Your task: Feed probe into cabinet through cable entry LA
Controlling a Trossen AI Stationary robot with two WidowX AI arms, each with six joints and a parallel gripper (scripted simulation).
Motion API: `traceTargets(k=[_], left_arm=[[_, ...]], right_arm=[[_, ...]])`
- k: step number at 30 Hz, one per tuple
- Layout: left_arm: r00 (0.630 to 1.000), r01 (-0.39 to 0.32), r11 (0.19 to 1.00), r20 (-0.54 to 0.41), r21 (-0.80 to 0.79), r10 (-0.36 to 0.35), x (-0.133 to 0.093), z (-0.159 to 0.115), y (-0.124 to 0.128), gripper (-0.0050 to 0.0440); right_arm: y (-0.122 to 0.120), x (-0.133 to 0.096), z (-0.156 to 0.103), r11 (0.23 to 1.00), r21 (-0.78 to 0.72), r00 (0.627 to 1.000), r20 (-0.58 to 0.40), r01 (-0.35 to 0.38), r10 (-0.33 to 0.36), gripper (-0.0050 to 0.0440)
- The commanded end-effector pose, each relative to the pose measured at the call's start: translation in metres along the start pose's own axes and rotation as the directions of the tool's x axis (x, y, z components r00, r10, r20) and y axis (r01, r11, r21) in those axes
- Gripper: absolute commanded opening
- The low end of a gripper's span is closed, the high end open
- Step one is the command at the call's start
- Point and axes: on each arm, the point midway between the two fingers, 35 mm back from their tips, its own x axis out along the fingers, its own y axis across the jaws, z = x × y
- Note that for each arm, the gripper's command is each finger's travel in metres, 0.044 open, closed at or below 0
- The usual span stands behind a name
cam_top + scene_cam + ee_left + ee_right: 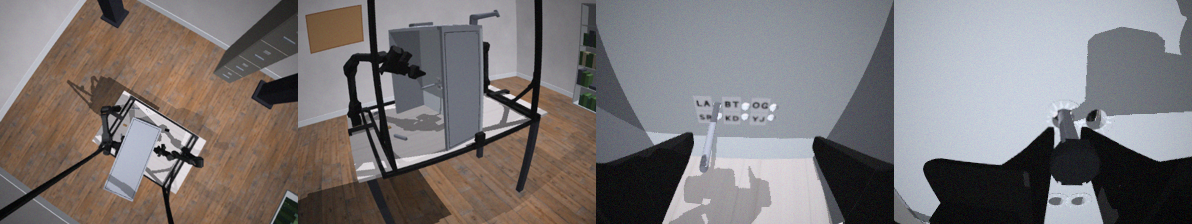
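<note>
The grey cabinet [133, 155] [462, 86] stands on the table. My right gripper [1067, 132] [158, 151] is outside its wall, shut on the rear end of the grey probe [1065, 122], whose shaft goes into a ringed cable entry. In the left wrist view the probe [710, 145] comes out of the inner wall right beside the LA label [701, 104] and slopes down into the cabinet. It also shows in the exterior view [430, 86]. My left gripper [755, 141] [418, 73] is open and empty at the cabinet's open side, well short of the probe.
Other labelled entries, among them BT [732, 105] and OG [760, 106], sit beside LA. Black frame posts [375, 77] [536, 62] ring the table. A small grey cylinder [400, 137] lies on the table top. A filing cabinet [256, 52] stands by the wall.
</note>
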Motion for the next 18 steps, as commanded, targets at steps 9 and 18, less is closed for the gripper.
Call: traceTargets(k=[9,18], left_arm=[[1.000,-0.003,1.000,0.004,-0.005,0.003,-0.001,0.002,0.001,0.0440],[1.000,-0.003,1.000,0.004,-0.005,0.003,-0.001,0.002,0.001,0.0440]], right_arm=[[-0.012,0.000,0.000,1.000,-0.001,1.000,-0.003,-0.005,0.005,0.0000],[-0.004,0.001,0.000,1.000,0.005,1.000,0.000,-0.017,0.017,0.0192]])
